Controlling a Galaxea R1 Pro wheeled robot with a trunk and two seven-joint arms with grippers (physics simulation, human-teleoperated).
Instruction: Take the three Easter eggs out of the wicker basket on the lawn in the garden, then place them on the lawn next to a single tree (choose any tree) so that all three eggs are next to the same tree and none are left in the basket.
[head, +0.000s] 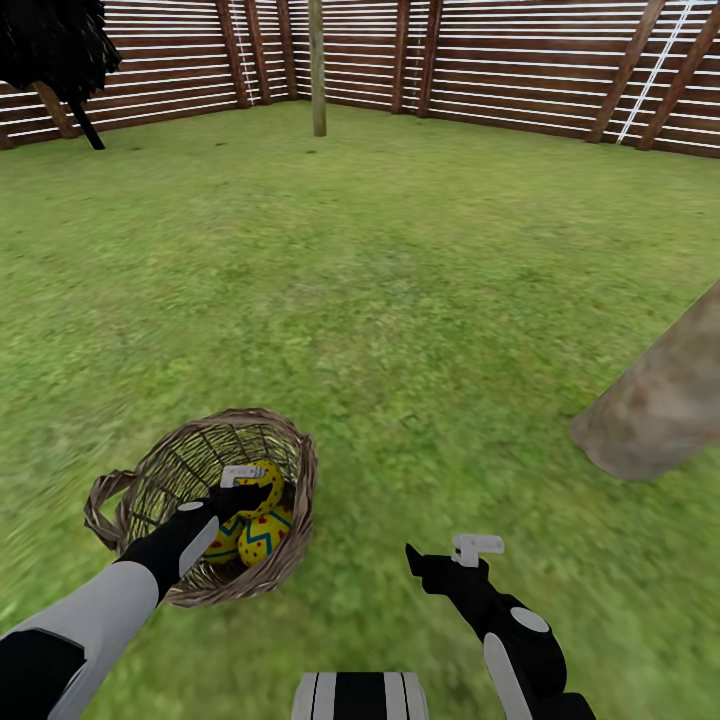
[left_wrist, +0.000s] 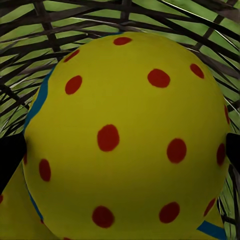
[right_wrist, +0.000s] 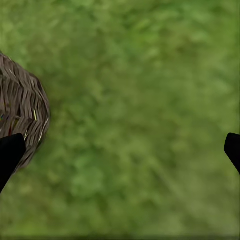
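1. You're on the lawn (head: 400, 270), fence (head: 500, 60) at the back, thick tree (head: 665, 400) trunk leaning in on your right.
2. Wicker basket (head: 285, 440) sits on the grass at your lower left, eggs inside.
3. Your left pincer (head: 250, 487) is down in the basket, fingers spread either side of a dotted egg (left_wrist: 125, 145); contact unclear.
4. Right pincer (head: 445, 555) hangs wide, empty, beside the basket.

Eggs (head: 262, 520) in basket (head: 150, 470) on lawn (head: 400, 280), tree (head: 660, 400) right.
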